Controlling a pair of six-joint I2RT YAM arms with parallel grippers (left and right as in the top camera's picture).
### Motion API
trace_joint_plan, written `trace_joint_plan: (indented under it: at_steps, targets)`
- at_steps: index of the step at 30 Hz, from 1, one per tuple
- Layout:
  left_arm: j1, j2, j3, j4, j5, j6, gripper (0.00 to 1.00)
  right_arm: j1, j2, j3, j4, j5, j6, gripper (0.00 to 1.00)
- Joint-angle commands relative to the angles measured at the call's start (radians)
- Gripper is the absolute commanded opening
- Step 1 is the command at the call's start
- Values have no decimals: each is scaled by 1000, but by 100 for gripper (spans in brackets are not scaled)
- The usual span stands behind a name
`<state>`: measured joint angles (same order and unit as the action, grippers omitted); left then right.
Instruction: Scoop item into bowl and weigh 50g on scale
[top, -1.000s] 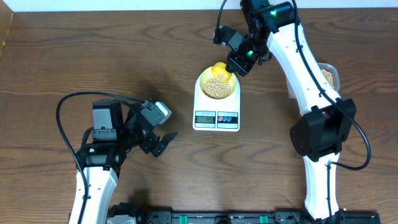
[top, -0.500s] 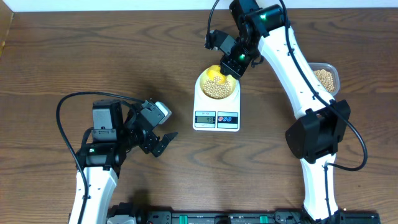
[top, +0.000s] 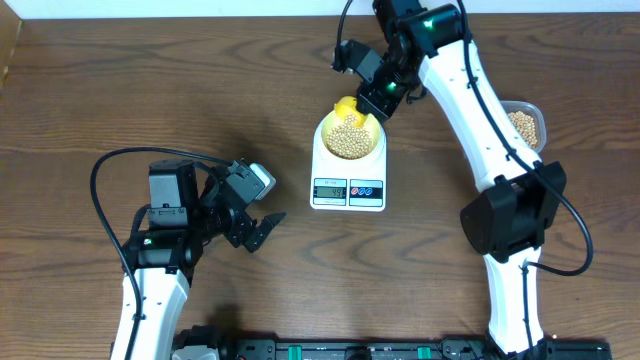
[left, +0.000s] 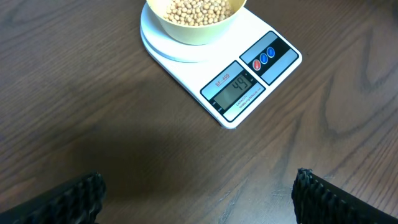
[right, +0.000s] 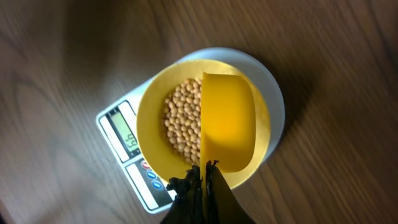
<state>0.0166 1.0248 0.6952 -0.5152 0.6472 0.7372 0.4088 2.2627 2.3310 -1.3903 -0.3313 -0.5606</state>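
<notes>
Reading clearly only from left wrist: scale (left: 200, 71) display (left: 235, 89)

A small pale yellow bowl (top: 326, 135) sits upright on the round platform of the flat white scale (top: 348, 192), just beneath and ahead of the right gripper (top: 377, 102) and well ahead of the left gripper (left: 199, 190). Tan beans (top: 350, 143) heap inside it, some hidden under the yellow scoop (right: 229, 121) that the right gripper pinches. The scale's grey display, facing the left gripper, reads 49.
</notes>
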Motion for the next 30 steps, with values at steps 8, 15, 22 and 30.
trace_joint_plan:
  at_steps: [8,15,22,30]
  targets:
    - [-2,0,4,1,-5,10,97,-40,-31,24,-2,-141,22,1]
    - [-2,0,4,1,-5,10,98,-59,-31,24,3,-161,21,1]
    - [-2,0,4,1,-5,10,97,-39,-31,24,-6,-101,6,1]
    - [-2,0,4,1,-5,10,97,-113,-31,24,-18,-296,14,1]
